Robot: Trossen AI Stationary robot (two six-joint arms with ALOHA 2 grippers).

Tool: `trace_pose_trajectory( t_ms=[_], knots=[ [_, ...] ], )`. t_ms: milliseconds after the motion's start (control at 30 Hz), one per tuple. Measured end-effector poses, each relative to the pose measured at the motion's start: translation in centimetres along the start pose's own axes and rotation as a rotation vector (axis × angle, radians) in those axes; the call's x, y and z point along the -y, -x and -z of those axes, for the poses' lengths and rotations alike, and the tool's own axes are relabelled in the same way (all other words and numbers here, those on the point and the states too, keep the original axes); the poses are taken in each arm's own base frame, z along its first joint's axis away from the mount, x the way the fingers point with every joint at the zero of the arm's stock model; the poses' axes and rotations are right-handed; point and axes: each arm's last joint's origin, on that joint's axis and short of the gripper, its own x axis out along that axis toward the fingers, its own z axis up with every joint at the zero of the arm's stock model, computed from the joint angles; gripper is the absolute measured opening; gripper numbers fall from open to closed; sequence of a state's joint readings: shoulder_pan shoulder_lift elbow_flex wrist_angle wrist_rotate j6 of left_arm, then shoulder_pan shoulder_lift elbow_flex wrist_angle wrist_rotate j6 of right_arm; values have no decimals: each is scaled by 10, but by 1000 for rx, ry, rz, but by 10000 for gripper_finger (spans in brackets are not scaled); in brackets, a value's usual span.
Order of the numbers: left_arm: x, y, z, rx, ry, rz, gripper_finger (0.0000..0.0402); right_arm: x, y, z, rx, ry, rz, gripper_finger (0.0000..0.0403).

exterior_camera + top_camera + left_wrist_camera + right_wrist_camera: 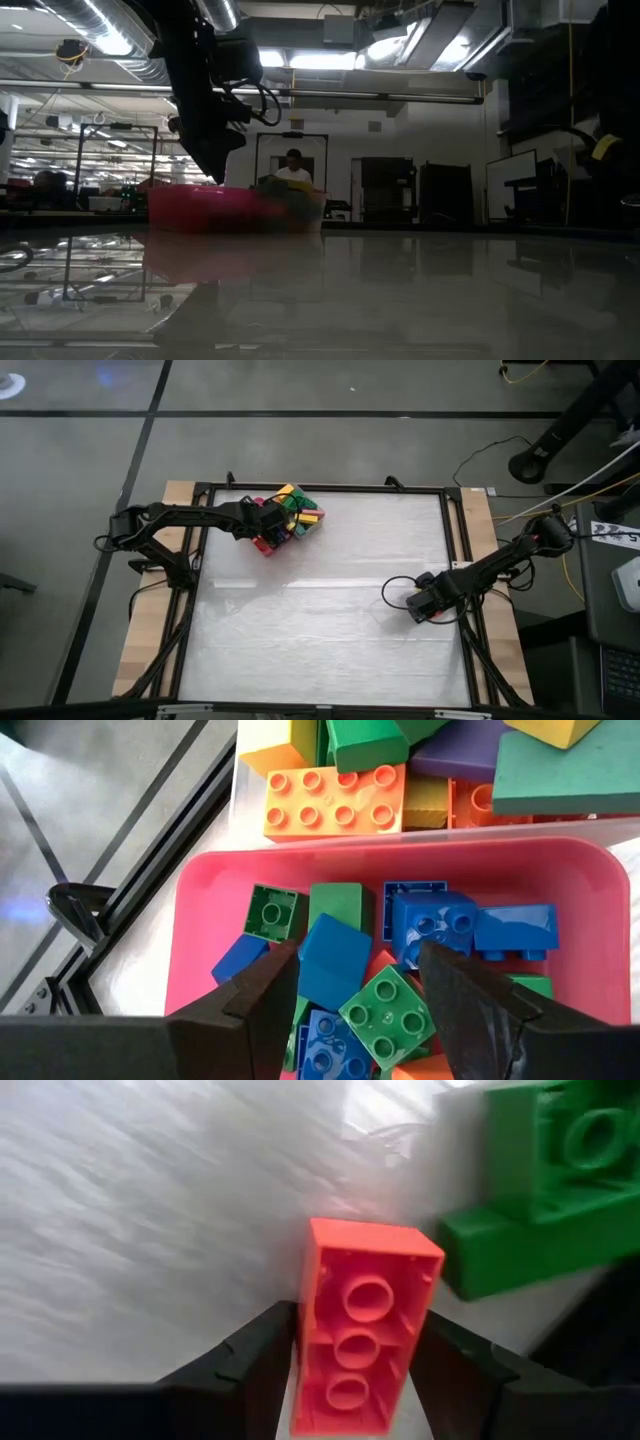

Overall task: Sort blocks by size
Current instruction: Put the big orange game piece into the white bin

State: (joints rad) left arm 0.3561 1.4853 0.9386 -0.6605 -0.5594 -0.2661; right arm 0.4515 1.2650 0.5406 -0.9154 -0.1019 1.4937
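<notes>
Jaws, right gripper [360, 1370]: closed on a red long brick [362, 1342], held hollow side up, three round tubes showing in its underside; gripper low over the tabletop [320, 610] toward 4 o'clock in the high view.
Jaws, left gripper [355, 990]: standing apart with nothing between them, above the pink tray [205, 890].
Pink tray contents: short squarish blocks [385, 1010], blue and green, four studs each, some tilted, some smooth side up.
Clear tray [420, 832]: just beside the pink tray, touching it; holds longer pieces, among them an orange eight-stud brick [335, 800], plus yellow, green and purple ones.
Trays' place: toward 11 o'clock on the tabletop in the high view.
Green brick [540, 1190]: hollow side showing, lying near the red one.
Room: a person [293, 170] beyond the tabletop.
</notes>
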Motion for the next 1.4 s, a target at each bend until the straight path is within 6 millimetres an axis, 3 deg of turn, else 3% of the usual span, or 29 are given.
trace_pose_trajectory(
  t_ms=[133, 367, 500, 700, 967, 1167, 1400],
  knots=[
    [0, 0, 0, 0, 0, 0, 196, 0, -4, 0, 0, 1, -16, 190],
    [4, 2, -3, 43, 36, 17, 196, -3, -2, -2, 43, 12, -49, 139],
    [13, 8, -9, 117, 43, 53, 196, -16, 5, -5, 171, 43, -129, 139],
    [29, 30, -24, 202, 125, 196, 196, -45, 18, -15, 446, 151, -388, 153],
    [60, 60, -43, 300, 309, 791, 195, -67, 32, -52, 827, 293, -444, 142],
    [74, 72, -44, 343, 345, 879, 195, -84, 33, -84, 1015, 430, -434, 151],
    [99, 51, -39, 249, 386, 855, 195, -101, 32, -109, 1199, 577, -378, 147]
  ],
)
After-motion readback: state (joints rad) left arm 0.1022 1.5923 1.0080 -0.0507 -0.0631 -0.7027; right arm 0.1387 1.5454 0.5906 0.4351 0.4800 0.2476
